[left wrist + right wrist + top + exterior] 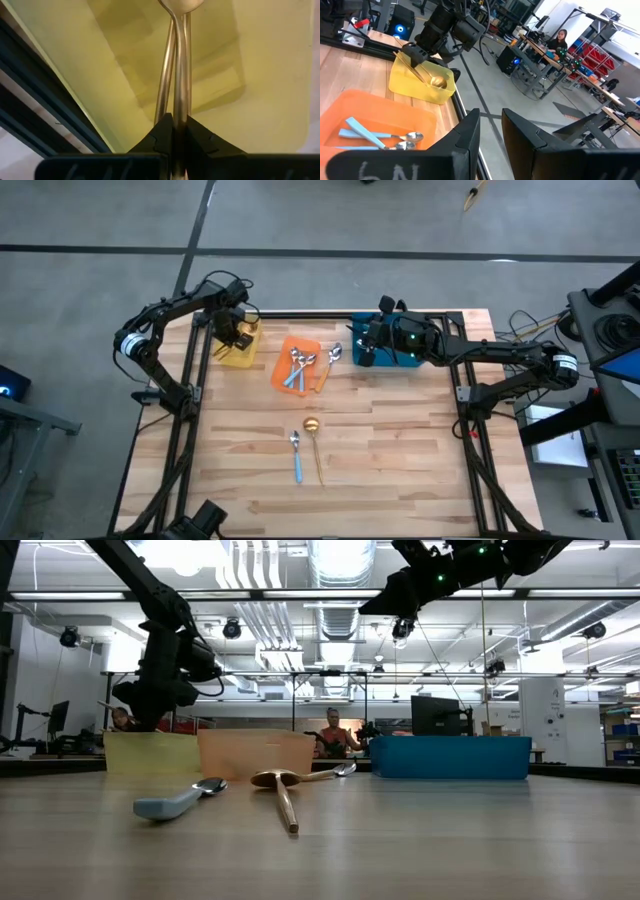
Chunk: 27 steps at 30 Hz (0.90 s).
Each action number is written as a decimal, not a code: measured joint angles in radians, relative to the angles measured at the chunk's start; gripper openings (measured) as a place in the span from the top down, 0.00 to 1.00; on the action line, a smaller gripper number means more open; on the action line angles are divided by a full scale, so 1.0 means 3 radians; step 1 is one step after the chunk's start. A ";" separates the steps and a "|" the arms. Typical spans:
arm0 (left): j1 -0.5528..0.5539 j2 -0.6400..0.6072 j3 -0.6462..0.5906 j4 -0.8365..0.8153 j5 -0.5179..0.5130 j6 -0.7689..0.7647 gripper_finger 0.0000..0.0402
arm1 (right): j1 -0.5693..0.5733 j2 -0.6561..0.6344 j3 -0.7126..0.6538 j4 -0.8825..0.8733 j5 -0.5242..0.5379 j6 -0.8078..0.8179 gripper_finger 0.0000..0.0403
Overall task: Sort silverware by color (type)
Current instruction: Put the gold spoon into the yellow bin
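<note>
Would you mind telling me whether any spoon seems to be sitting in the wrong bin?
No. The orange bin holds only blue-handled spoons, while the blue bin is mostly hidden under the right arm. The left pincer is shut on a gold spoon over the yellow bin, which fits.

Yellow bin [238, 348], orange bin [297, 363], blue bin [390, 346]; in front of the orange bin, a gold spoon [316, 448] and a blue-handled spoon [296, 456] on pale wood.
</note>
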 joint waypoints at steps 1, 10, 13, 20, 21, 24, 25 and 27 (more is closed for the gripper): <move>0.0000 0.0000 0.0000 -0.0005 -0.0001 0.0000 0.98 | 0.0000 0.0000 0.0000 0.0000 0.0000 -0.0006 0.82; 0.0000 0.0029 0.0000 0.0007 0.0000 -0.0027 0.98 | 0.0000 0.0000 0.0000 -0.0002 0.0001 -0.0012 0.82; 0.0000 0.0055 0.0001 0.0008 -0.0001 -0.0034 0.98 | 0.0000 0.0000 0.0000 -0.0003 0.0001 -0.0013 0.82; 0.0000 0.0061 0.0001 0.0019 -0.0003 -0.0034 0.98 | 0.0000 0.0000 0.0000 -0.0005 0.0001 -0.0014 0.82; 0.0000 0.0061 0.0001 0.0020 -0.0003 -0.0033 0.98 | 0.0001 0.0000 0.0000 -0.0005 0.0001 -0.0015 0.82; 0.0000 0.0061 0.0001 0.0021 -0.0003 -0.0033 0.98 | 0.0000 0.0000 0.0000 -0.0011 0.0001 -0.0015 0.82; 0.0000 0.0061 0.0001 0.0022 -0.0003 -0.0034 0.97 | 0.0000 0.0000 0.0000 -0.0013 0.0001 -0.0015 0.82; 0.0000 0.0062 0.0001 0.0023 -0.0003 -0.0051 0.97 | 0.0000 0.0000 0.0000 -0.0017 0.0001 -0.0015 0.82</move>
